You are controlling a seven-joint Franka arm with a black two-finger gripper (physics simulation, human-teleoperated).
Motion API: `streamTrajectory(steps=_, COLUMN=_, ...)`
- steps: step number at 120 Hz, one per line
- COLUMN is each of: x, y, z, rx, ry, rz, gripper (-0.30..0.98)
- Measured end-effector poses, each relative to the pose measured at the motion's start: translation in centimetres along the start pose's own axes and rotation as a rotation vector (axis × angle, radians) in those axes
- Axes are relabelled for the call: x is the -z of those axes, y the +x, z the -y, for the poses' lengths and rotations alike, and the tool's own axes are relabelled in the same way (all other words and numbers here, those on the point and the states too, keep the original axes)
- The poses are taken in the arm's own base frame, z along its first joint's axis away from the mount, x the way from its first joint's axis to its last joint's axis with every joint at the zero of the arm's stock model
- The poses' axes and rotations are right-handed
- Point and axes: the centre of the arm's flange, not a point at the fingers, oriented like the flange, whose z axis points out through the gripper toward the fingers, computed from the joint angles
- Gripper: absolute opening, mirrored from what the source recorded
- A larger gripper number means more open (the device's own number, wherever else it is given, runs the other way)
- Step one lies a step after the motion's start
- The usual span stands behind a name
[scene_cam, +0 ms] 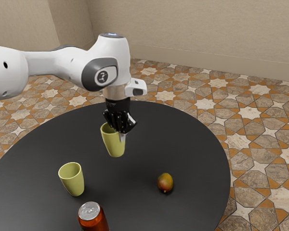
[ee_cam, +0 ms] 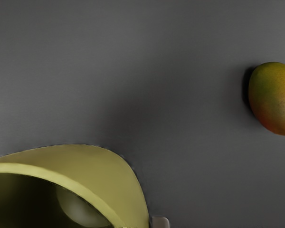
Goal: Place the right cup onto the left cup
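The black gripper (scene_cam: 120, 136) is clamped on the wall of a yellow-green cup (scene_cam: 114, 146), which hangs below it, apparently clear of the tabletop (scene_cam: 139, 211). The matching standing cup (scene_cam: 72, 180) is below the gripper, on the exterior camera's side and back toward the arm's base. To stack well, the carried cup should cross high enough to clear that rim, centre over the opening, then descend slowly and upright; an off-centre descent could tip the lower cup or knock the nearby red can (scene_cam: 93, 222).
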Motion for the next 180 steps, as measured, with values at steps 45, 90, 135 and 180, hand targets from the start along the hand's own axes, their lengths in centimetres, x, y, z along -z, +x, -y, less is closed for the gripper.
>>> streamTrajectory(steps=45, x=1.4, y=-7.0, z=1.9, rx=0.128, ry=0.033, rz=-0.016, gripper=-0.1)
streamTrajectory(steps=90, x=0.9, y=-11.0, z=5.1, rx=0.318, ry=0.04, rz=-0.007, gripper=-0.1)
streamTrajectory(steps=135, x=-0.2, y=-11.7, z=7.6, rx=0.454, ry=0.015, rz=0.015, gripper=-0.1)
streamTrajectory(steps=180, x=-1.5, y=-11.9, z=8.4, rx=0.524, ry=0.012, rz=0.039, gripper=-0.1)
